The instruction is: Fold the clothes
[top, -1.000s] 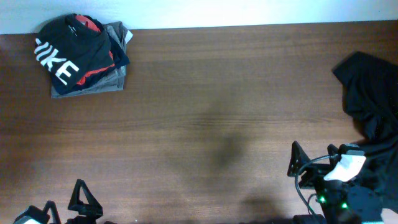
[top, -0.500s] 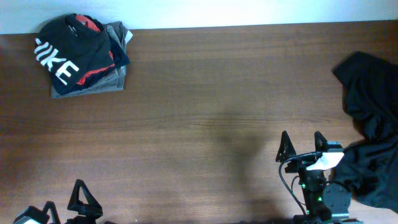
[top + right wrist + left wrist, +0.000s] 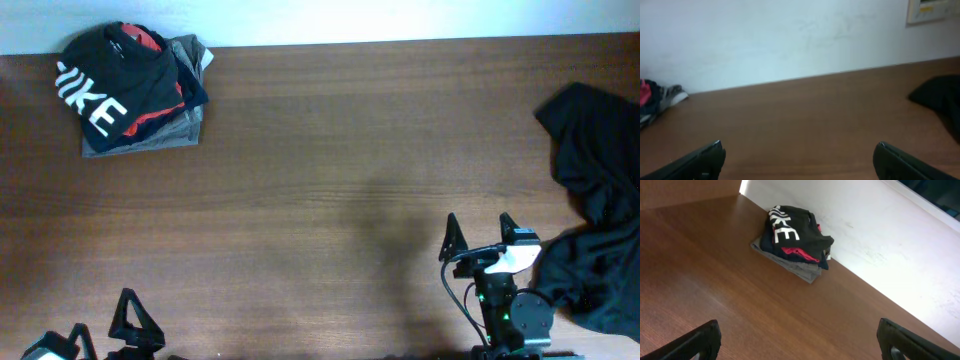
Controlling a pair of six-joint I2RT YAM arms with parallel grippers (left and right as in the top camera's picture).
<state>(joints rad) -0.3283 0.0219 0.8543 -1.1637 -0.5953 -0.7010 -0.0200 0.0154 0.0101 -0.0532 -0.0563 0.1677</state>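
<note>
A folded stack of clothes (image 3: 135, 90) lies at the table's far left corner: a black T-shirt with white letters (image 3: 100, 85) on top, red, navy and grey-olive garments under it. The stack also shows in the left wrist view (image 3: 795, 235). A crumpled black garment (image 3: 600, 220) lies loose at the right edge; a part of it shows in the right wrist view (image 3: 940, 97). My right gripper (image 3: 482, 240) is open and empty just left of that garment. My left gripper (image 3: 105, 325) is open and empty at the front left edge.
A white wall (image 3: 790, 35) runs along the table's far edge. The brown wooden table (image 3: 340, 180) stretches between the stack and the loose garment.
My right gripper has moved left and a little away from the loose black garment, turning to point at the table's far side. The left arm has not moved.
</note>
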